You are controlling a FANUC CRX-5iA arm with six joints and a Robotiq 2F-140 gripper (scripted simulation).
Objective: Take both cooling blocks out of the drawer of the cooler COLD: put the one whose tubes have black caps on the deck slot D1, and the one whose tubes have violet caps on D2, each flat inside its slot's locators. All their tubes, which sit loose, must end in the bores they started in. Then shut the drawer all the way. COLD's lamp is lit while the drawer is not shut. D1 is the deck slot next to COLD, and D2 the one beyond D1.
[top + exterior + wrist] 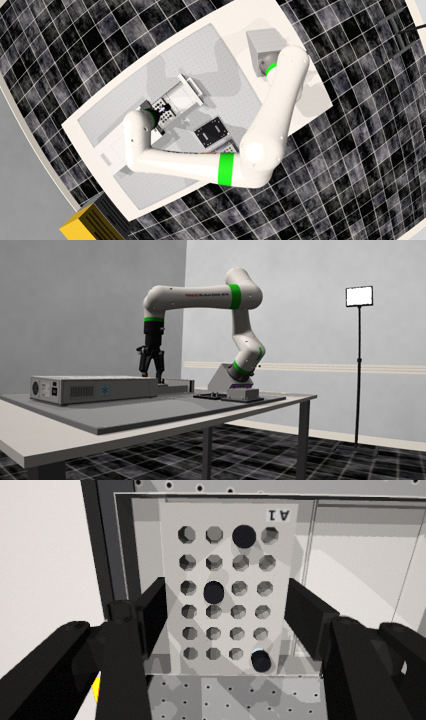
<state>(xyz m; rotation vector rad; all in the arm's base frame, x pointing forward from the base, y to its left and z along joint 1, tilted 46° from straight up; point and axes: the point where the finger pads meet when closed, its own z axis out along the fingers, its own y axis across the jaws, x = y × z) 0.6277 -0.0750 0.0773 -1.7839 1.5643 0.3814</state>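
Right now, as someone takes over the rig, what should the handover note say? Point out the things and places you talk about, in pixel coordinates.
Gripper (162,110) (152,379) (225,594): fingers either side of the black-capped block (165,117) (226,575); grip unconfirmed.
Placement: that block is in the open drawer (190,89) (192,386) (360,555); violet-capped block (229,148) (243,394) on D2 (232,140) (225,400).
Done: violet placement, apparently flat; original bores unverified.
Left: move black-capped block to D1 (211,132) (198,396), keeping its tubes in their bores; shut drawer.
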